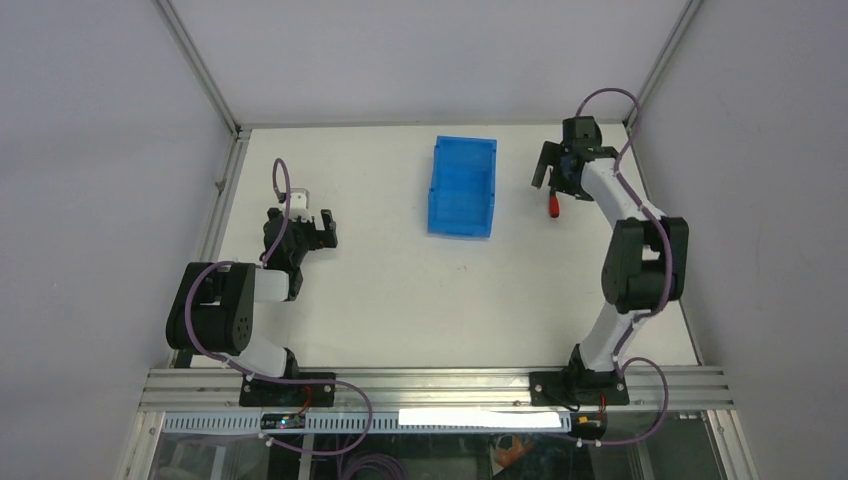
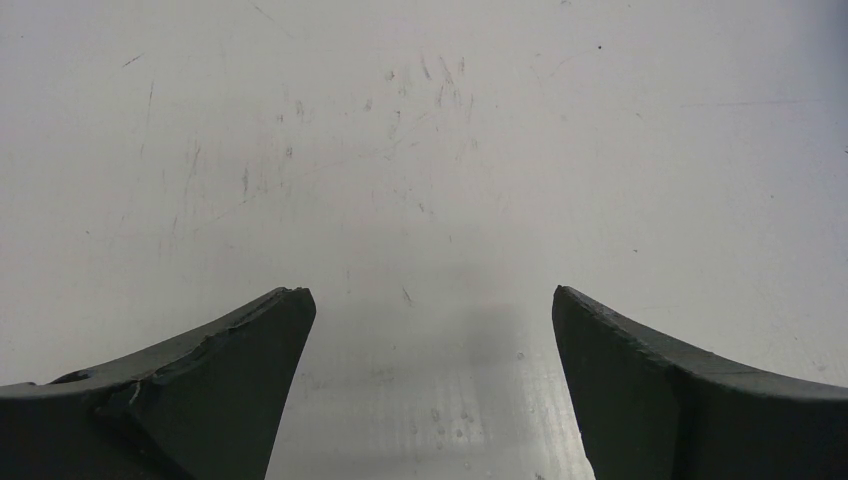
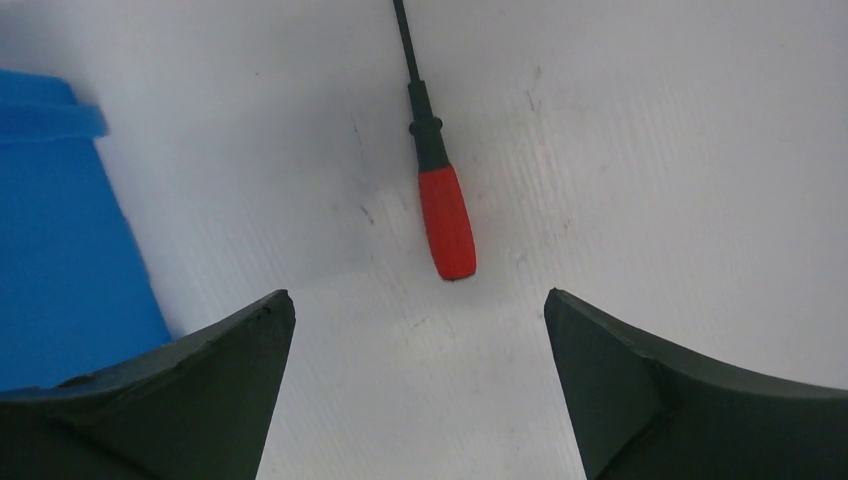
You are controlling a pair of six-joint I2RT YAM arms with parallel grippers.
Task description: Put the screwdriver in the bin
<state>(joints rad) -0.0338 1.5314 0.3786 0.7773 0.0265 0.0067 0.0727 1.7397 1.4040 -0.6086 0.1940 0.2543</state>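
The screwdriver (image 1: 552, 206), with a red handle and thin black shaft, lies on the white table right of the bin (image 1: 463, 187), a translucent blue bin with nothing in it. In the right wrist view the screwdriver (image 3: 445, 220) lies just ahead of my open jaws, handle end towards me, apart from both fingers. The bin's wall (image 3: 60, 230) is at the left of that view. My right gripper (image 1: 555, 180) hovers over the table just behind the screwdriver, open and empty (image 3: 418, 300). My left gripper (image 1: 318, 224) is open and empty over bare table (image 2: 432, 295), far left of the bin.
Metal frame rails and grey walls bound the table at the back and sides. The right arm's elbow (image 1: 645, 260) stands near the table's right edge. The left arm (image 1: 215, 310) is folded at the front left.
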